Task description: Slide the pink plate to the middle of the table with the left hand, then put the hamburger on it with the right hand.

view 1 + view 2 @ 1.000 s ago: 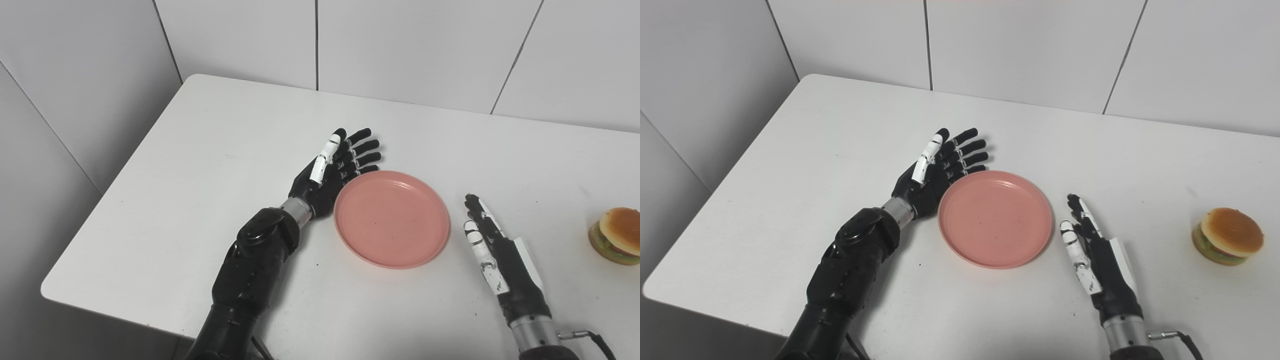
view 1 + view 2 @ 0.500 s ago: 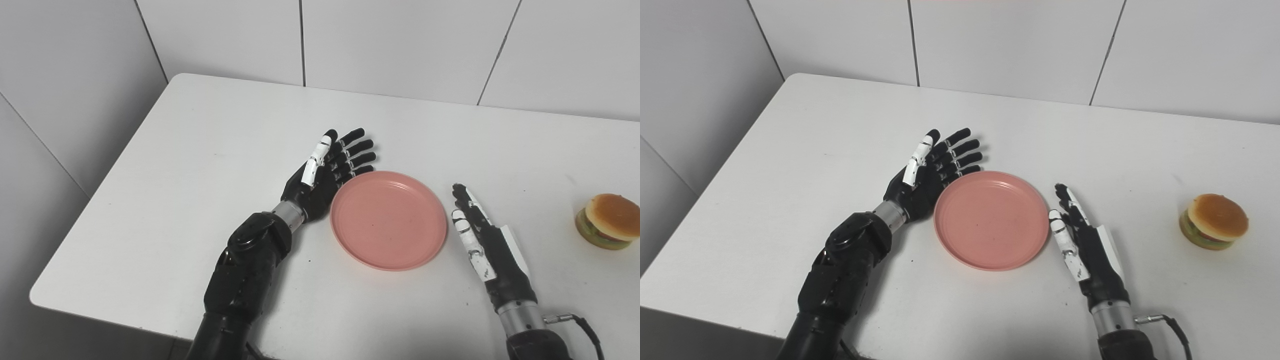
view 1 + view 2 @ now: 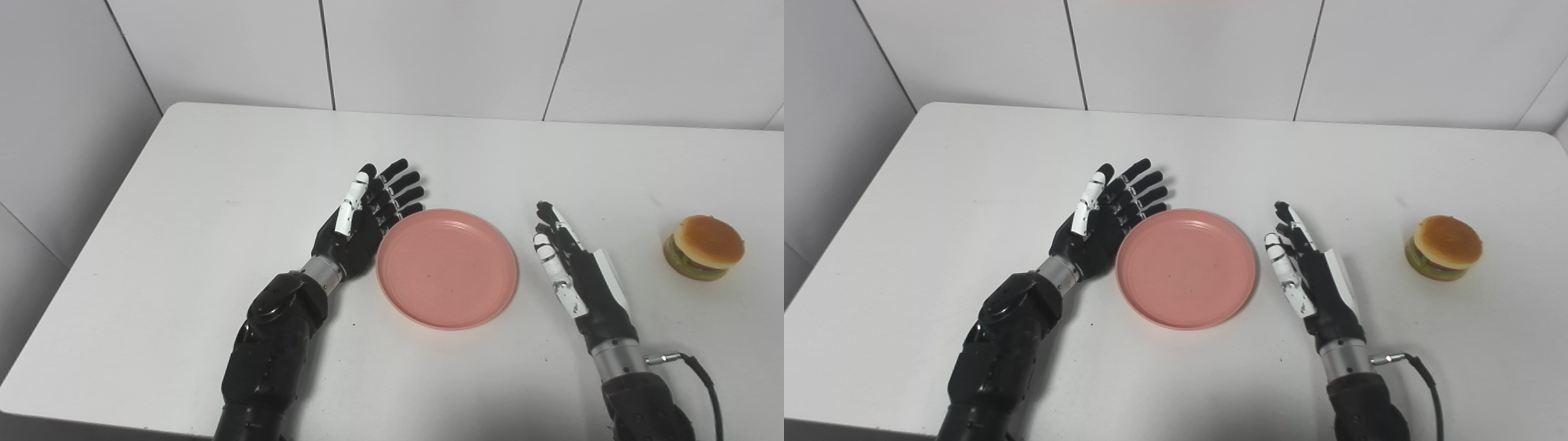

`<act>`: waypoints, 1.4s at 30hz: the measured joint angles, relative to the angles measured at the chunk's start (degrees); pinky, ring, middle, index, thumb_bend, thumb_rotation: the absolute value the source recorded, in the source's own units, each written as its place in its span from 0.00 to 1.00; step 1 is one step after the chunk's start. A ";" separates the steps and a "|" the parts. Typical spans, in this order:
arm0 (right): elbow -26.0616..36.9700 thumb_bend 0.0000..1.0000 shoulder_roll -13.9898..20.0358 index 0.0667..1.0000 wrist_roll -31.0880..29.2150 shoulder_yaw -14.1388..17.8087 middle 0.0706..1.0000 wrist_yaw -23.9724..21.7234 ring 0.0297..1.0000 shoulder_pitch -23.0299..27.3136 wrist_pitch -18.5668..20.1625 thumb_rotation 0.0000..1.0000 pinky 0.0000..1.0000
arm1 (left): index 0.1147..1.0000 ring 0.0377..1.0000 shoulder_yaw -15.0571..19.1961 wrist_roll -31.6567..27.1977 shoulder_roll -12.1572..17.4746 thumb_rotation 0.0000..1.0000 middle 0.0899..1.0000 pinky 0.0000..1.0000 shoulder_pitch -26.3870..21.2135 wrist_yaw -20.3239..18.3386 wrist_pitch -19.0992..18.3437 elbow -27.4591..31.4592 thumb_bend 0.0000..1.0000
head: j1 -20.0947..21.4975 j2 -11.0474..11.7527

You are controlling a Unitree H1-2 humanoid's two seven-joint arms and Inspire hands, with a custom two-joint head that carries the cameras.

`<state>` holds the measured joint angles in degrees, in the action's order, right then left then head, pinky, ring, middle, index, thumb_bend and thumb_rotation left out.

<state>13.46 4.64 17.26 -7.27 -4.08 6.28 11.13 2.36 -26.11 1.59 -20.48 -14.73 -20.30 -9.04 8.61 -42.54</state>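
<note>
- White-tiled walls are seen behind a plain white table point(image 3: 202, 184), across which both black robotic arms are extended.
- A round, shallow pink plastic plate point(image 3: 447, 267) is shown lying flat and empty near the middle of the table, between the two hands.
- Its left rim is flanked by the left hand point(image 3: 367, 217), whose fingers are spread and straight with nothing held; whether palm and rim touch cannot be told.
- To the right, well apart from the plate, a small toy hamburger point(image 3: 704, 247) with a tan bun and green layer is pictured standing upright.
- The right hand point(image 3: 572, 269) is held edge-up, fingers extended and empty, between plate and hamburger; the hamburger lies to its right, and this hand is judged far nearer to it.
</note>
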 measured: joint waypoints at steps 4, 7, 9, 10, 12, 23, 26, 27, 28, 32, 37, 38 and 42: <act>0.00 0.29 -0.03 0.91 0.20 0.37 0.92 0.24 0.91 0.19 -0.02 1.00 0.86 | 0.89 0.88 0.20 -0.02 0.00 1.00 0.89 0.90 0.00 -0.39 0.30 -0.40 0.40 | 2.29 0.62; 0.04 0.35 0.68 0.91 2.21 0.47 0.91 0.62 0.89 0.95 -0.03 1.00 0.85 | 0.88 0.88 0.66 -0.05 0.01 1.00 0.89 0.89 -0.09 -1.28 1.28 -1.39 0.39 | 3.43 1.14; 0.90 0.39 1.32 0.91 3.86 0.48 0.90 0.67 0.89 1.45 -0.01 1.00 0.86 | 0.88 0.87 0.93 -0.05 0.01 1.00 0.89 0.89 -0.19 -1.46 1.36 -1.68 0.39 | 5.69 2.01; 1.64 0.39 1.53 0.91 4.63 0.53 0.90 0.74 0.89 1.70 -0.01 1.00 0.86 | 0.88 0.87 1.10 -0.06 0.01 1.00 0.88 0.88 -0.19 -1.56 1.39 -1.72 0.40 | 5.71 2.02; 2.74 0.42 1.61 0.90 5.92 0.77 0.90 0.98 0.89 2.44 0.00 1.00 0.86 | 0.88 0.87 1.37 -0.06 0.01 1.00 0.88 0.88 -0.24 -1.62 1.47 -1.92 0.40 | 7.47 2.72; 7.41 0.55 2.36 0.89 12.54 2.63 0.88 1.09 0.87 5.61 2.19 0.97 0.81 | 0.90 0.89 2.62 -1.31 0.66 1.00 0.90 0.91 -1.30 -4.80 4.14 -5.58 0.40 | 13.17 5.09; 8.04 0.58 2.71 0.90 14.07 3.29 0.88 1.16 0.86 6.57 2.18 0.95 0.79 | 0.91 0.90 2.79 -1.69 1.14 1.00 0.91 0.92 -1.64 -5.34 4.44 -6.35 0.40 | 14.76 5.71; 8.23 0.59 2.90 0.90 14.77 3.50 0.87 1.17 0.85 6.83 2.18 0.94 0.78 | 0.91 0.91 2.97 -2.11 1.20 1.00 0.91 0.93 -1.76 -5.58 4.50 -6.74 0.40 | 14.77 5.71; 8.51 0.60 3.25 0.90 15.43 3.73 0.87 1.22 0.85 7.13 2.17 0.94 0.78 | 0.91 0.91 3.16 -2.54 1.30 1.00 0.92 0.93 -1.92 -5.97 4.70 -7.20 0.39 | 14.77 5.71; 9.08 0.67 5.24 0.92 17.82 4.50 0.89 1.61 0.85 8.09 2.16 0.91 0.77 | 0.91 0.91 3.81 -3.12 1.89 1.00 0.92 0.93 -2.76 -7.38 5.78 -9.30 0.40 | 16.96 6.50; 9.13 0.72 7.95 0.92 21.52 6.19 0.89 2.96 0.84 8.61 2.15 0.83 0.75 | 0.92 0.91 4.46 -3.75 2.70 1.00 0.92 0.93 -3.39 -8.42 6.09 -10.71 0.39 | 19.60 7.38; 9.10 0.73 8.26 0.92 22.59 6.47 0.89 3.58 0.85 8.61 2.15 0.82 0.76 | 0.92 0.91 4.56 -3.85 2.86 1.00 0.92 0.93 -3.50 -8.95 6.30 -11.17 0.39 | 21.34 7.99; 8.69 0.77 10.15 0.93 25.18 7.97 0.89 5.31 0.83 8.95 2.14 0.76 0.70 | 0.92 0.91 5.06 -4.71 3.69 1.00 0.92 0.94 -4.37 -10.46 6.40 -13.06 0.38 | 22.76 8.44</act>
<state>22.14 14.79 42.44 0.70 1.23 15.23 13.27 7.43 -30.81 5.29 -24.85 -25.18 -13.90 -22.10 31.38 -34.10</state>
